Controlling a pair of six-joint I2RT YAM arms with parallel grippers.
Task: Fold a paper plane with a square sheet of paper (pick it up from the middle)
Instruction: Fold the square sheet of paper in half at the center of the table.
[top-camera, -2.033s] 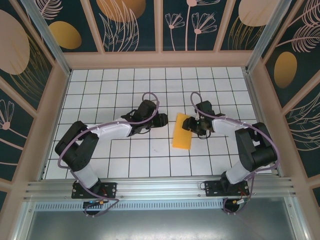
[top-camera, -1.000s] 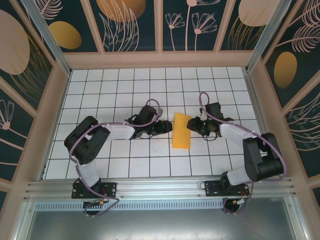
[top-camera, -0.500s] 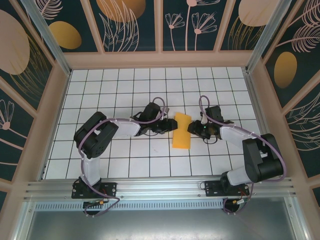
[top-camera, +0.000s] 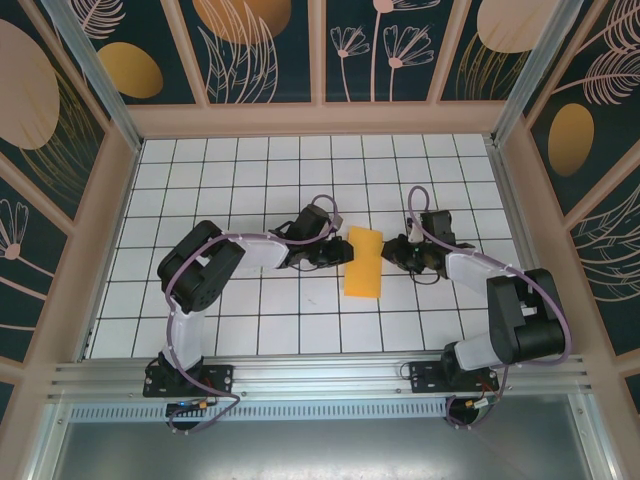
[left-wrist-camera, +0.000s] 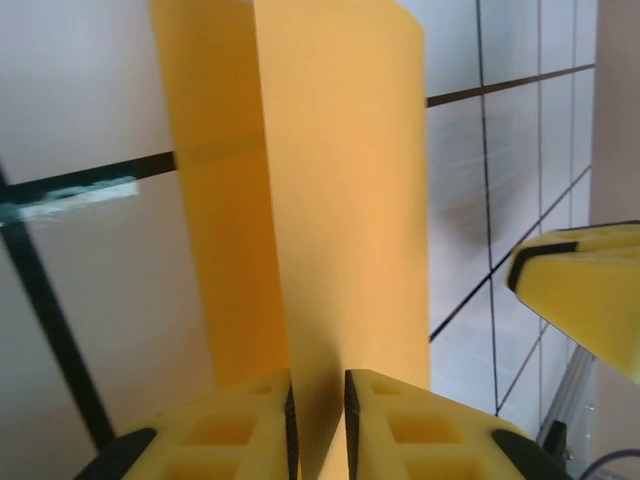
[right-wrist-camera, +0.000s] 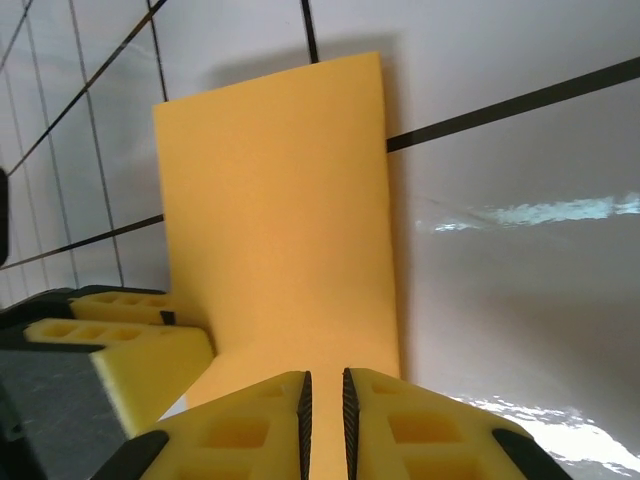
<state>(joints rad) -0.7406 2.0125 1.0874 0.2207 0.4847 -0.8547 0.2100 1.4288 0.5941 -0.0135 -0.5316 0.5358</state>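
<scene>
The square sheet of paper (top-camera: 364, 272) lies folded into a narrow bright-orange strip mid-table, its far half raised. My left gripper (top-camera: 346, 254) meets its left edge and my right gripper (top-camera: 386, 250) its right edge. In the left wrist view a raised flap of the paper (left-wrist-camera: 340, 200) runs down between the nearly closed jaws of my left gripper (left-wrist-camera: 318, 376). In the right wrist view the paper (right-wrist-camera: 280, 200) passes into the narrow gap of my right gripper (right-wrist-camera: 324, 376). Each wrist view also catches the other gripper's yellow fingers (left-wrist-camera: 590, 290) (right-wrist-camera: 120, 340).
The white gridded table (top-camera: 300, 180) is walled by a wooden frame (top-camera: 320, 120) with dark floral panels. An aluminium rail (top-camera: 320, 380) runs along the near edge by the arm bases. Open tiles lie behind and in front of the paper.
My left arm has slid inward until its fingers reach the paper's left edge, and both pairs of jaws have narrowed. The paper has stayed in place.
</scene>
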